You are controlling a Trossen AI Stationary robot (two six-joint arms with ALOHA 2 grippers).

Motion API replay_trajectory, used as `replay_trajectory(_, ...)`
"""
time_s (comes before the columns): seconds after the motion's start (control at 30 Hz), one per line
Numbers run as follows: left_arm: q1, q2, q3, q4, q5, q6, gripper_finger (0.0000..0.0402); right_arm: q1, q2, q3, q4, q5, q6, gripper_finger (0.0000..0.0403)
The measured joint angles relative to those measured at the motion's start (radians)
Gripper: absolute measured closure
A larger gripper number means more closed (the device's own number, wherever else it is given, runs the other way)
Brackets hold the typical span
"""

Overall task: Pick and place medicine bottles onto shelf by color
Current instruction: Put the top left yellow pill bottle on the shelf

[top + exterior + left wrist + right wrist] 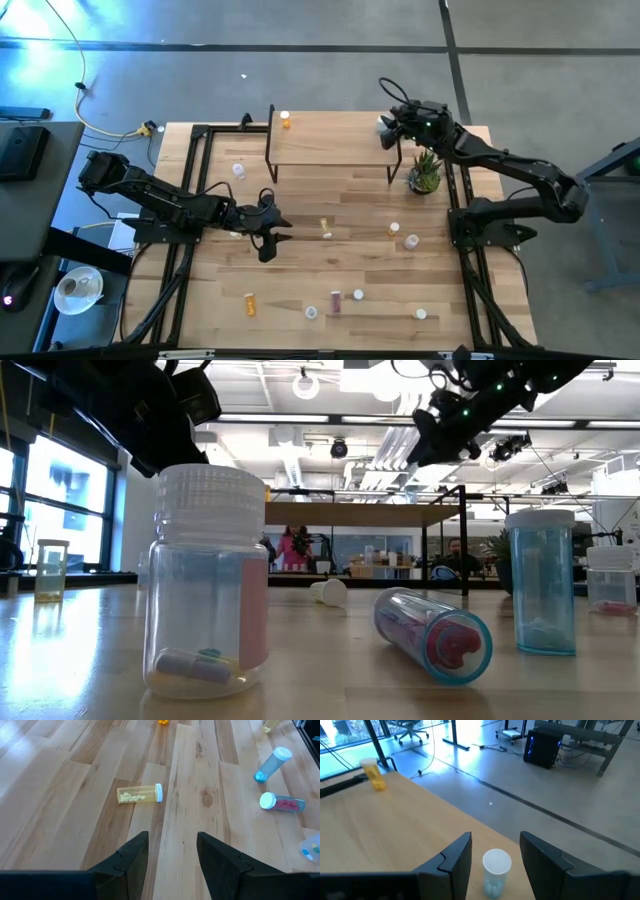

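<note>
Placing is the step in hand: the right gripper (491, 851) hangs over the shelf (330, 140) at its right end, fingers spread, a pale white-capped bottle (494, 871) standing upright between them, apparently free of both pads; an orange bottle (373, 773) stands far across the shelf top. Next move, as judged: lift clear without tipping the pale bottle. The left gripper (172, 851) hovers low over the table (300, 270), fingers spread and empty; a yellow bottle (139, 794) lies on its side ahead of the fingertips, pills visible inside; a blue bottle (271, 764) and a red-filled bottle (282, 802) lie farther off.
</note>
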Motion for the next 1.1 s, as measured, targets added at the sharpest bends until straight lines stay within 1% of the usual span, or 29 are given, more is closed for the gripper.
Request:
replay_trajectory(0.13, 0.000, 0.000, 0.000, 0.000, -0.002, 0.000, 0.0233, 0.003, -0.042, 0.000, -0.028, 0.000, 0.000, 0.0244)
replay_trajectory(0.3, 0.005, 0.000, 0.008, -0.018, -0.060, 0.009, 0.0206, 0.035, -0.101, 0.000, -0.083, 0.001, -0.019, 0.0244)
replay_trajectory(0.37, 0.014, -0.007, 0.042, -0.095, -0.052, 0.029, 0.0200, 0.058, -0.122, 0.000, -0.108, -0.001, -0.023, 0.0244)
replay_trajectory(0.47, 0.021, -0.019, 0.116, -0.271, -0.018, 0.040, 0.0198, 0.093, -0.147, 0.000, -0.142, -0.002, -0.023, 0.0244)
replay_trajectory(0.57, 0.014, -0.018, 0.185, -0.455, 0.000, -0.007, 0.0200, 0.121, -0.163, 0.000, -0.165, -0.002, -0.023, 0.0244)
replay_trajectory(0.73, -0.022, -0.018, 0.249, -0.677, 0.039, -0.090, 0.0201, 0.147, -0.171, 0.000, -0.200, -0.002, -0.030, 0.0244)
replay_trajectory(0.93, -0.108, -0.018, 0.266, -0.830, 0.050, -0.202, 0.0202, 0.147, -0.171, 0.000, -0.234, -0.001, -0.037, 0.0244)
replay_trajectory(1.0, -0.149, -0.018, 0.266, -0.859, 0.036, -0.248, 0.0202, 0.147, -0.171, 0.000, -0.240, -0.001, -0.037, 0.0244)
replay_trajectory(1.1, -0.220, -0.018, 0.266, -0.895, -0.011, -0.317, 0.0202, 0.147, -0.170, 0.000, -0.258, -0.001, -0.037, 0.0244)
